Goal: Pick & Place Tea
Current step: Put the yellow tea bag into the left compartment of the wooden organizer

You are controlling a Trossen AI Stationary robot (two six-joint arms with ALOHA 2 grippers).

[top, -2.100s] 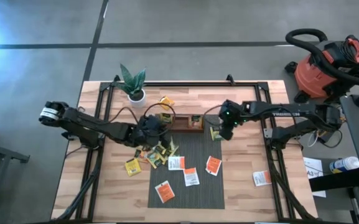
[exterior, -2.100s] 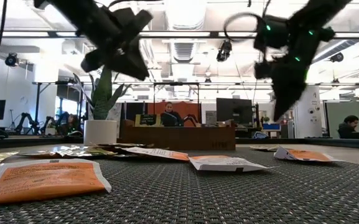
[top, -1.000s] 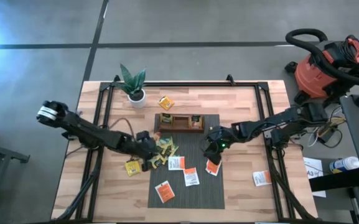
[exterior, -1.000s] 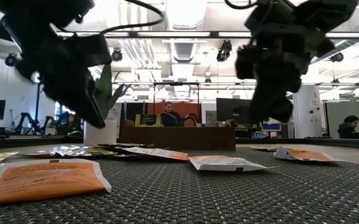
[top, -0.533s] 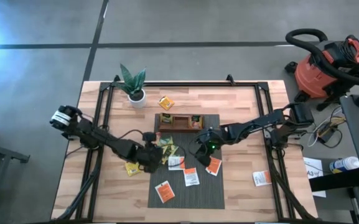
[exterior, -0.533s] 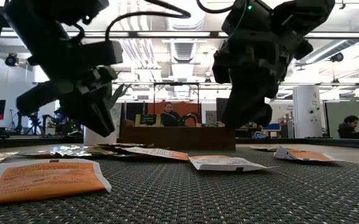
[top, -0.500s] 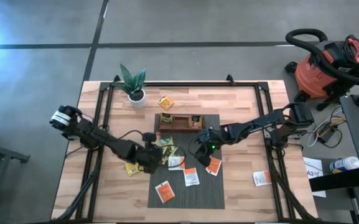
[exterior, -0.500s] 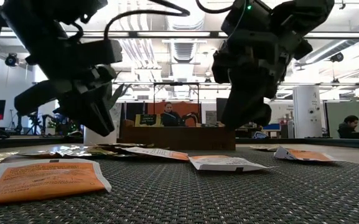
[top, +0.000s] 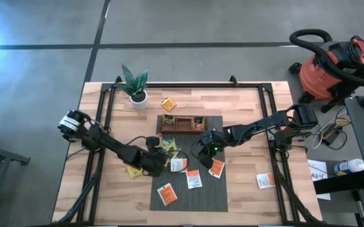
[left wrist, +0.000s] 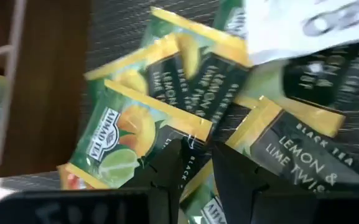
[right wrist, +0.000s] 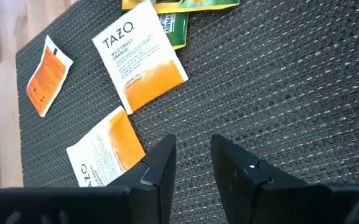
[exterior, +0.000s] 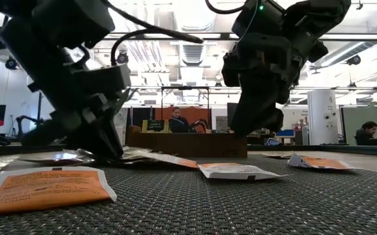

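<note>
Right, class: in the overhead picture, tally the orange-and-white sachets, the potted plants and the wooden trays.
Orange-and-white sachets: 5
Potted plants: 1
Wooden trays: 1
Total: 7

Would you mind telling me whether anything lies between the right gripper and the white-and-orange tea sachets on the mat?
Nothing visible does. In the right wrist view, the right gripper has its fingers apart over bare grey mat, and the nearest white-and-orange sachet lies flat just beside it, uncovered.

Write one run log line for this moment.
left pincer: open, on lemon tea sachets | right pincer: open, empty, above grey mat
</note>
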